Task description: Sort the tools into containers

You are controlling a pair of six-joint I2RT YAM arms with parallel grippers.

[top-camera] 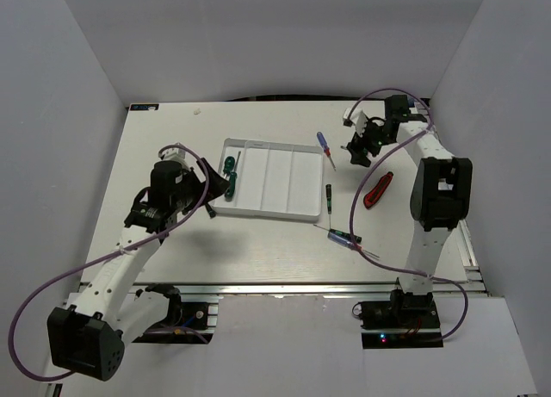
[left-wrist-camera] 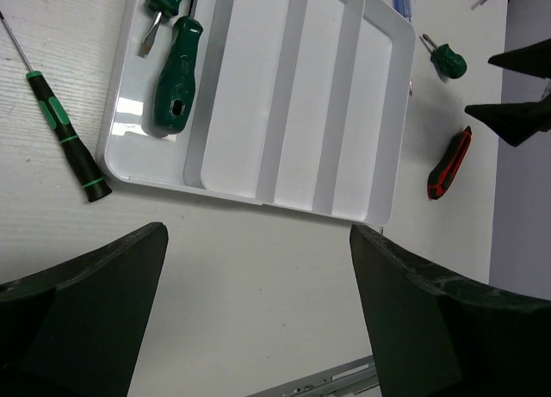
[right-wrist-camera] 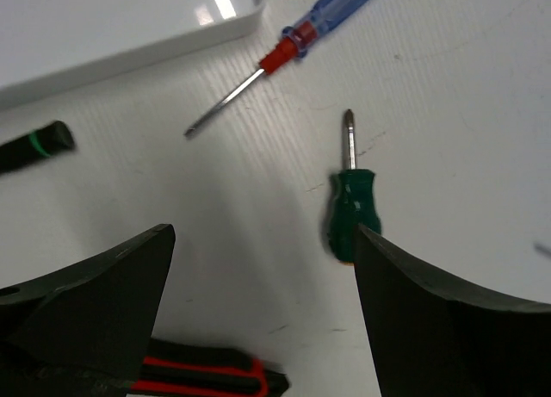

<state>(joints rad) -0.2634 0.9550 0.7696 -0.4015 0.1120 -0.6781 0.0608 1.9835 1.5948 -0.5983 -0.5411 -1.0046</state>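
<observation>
The left gripper [left-wrist-camera: 258,235] hangs with its jaws spread wide and holds nothing, above the bare white table [top-camera: 258,251] just off the near long side of the shallow white rectangular plastic tray [left-wrist-camera: 258,195]. In the tray's end compartment on the left arm's side lie two dark green-handled screwdrivers [left-wrist-camera: 175,83]; the farther one is cut off by the top of the left wrist view. A slim black driver with green bands [left-wrist-camera: 65,140] lies on the table just beside that end of the tray. The right gripper [right-wrist-camera: 267,233] is also wide open and holds nothing, above a stubby green-handled Phillips screwdriver [right-wrist-camera: 350,206] that lies clear of both fingers. Beyond it a blue-handled screwdriver with a red collar [right-wrist-camera: 301,35] runs out of the frame's top. A red-and-black utility knife [right-wrist-camera: 207,375] is clipped by the bottom edge and partly hidden behind one finger. Only the butt of a black driver with a green ring [right-wrist-camera: 34,145] shows at the left edge.
</observation>
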